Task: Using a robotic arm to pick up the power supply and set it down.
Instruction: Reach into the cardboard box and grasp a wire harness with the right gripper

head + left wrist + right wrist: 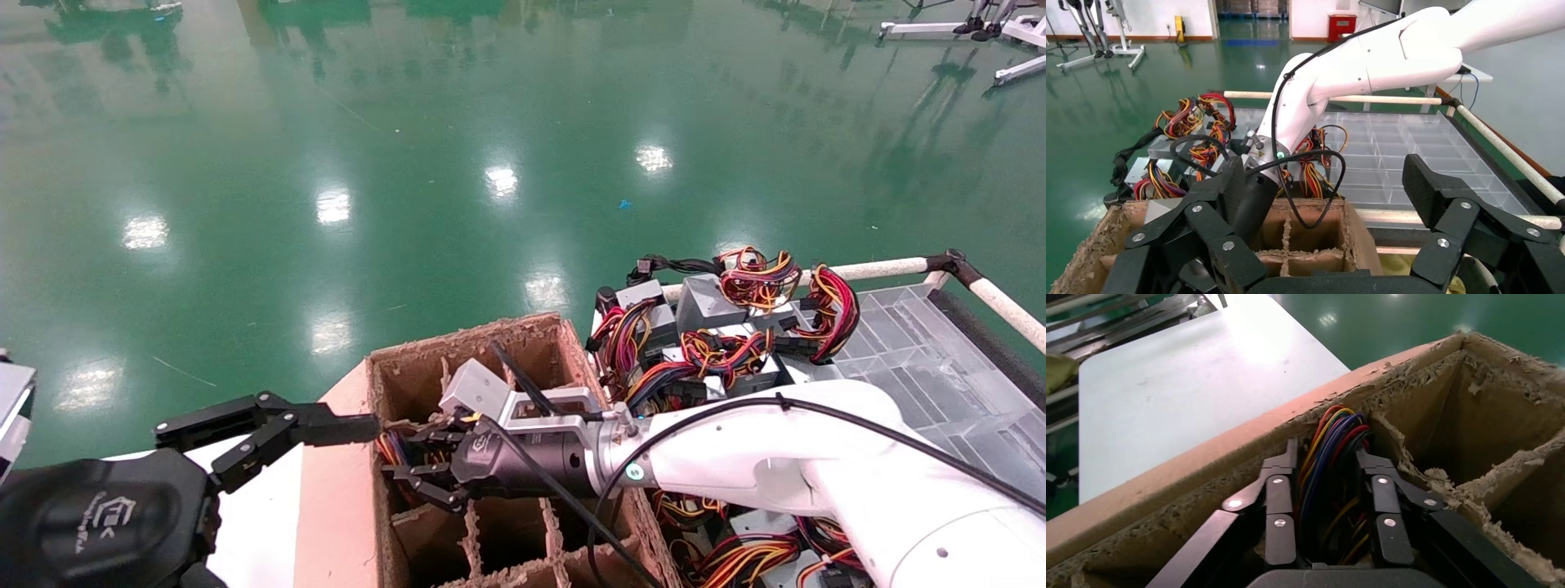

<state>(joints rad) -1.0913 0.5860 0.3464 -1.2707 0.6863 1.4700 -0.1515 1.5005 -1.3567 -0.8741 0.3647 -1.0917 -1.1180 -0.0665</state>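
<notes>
My right gripper reaches sideways into a cell at the left side of the brown cardboard box. In the right wrist view its fingers stand on either side of a bundle of red, yellow, blue and black wires, closing on the power supply. The supply's grey body is hidden down in the cell; only the wires show. My left gripper hovers open and empty beside the box's left wall, one finger pointing at the box.
A pile of grey power supplies with coloured wire bundles lies right of the box on a clear divided tray edged by a white rail. Torn cardboard dividers split the box into cells. A white table lies to the left.
</notes>
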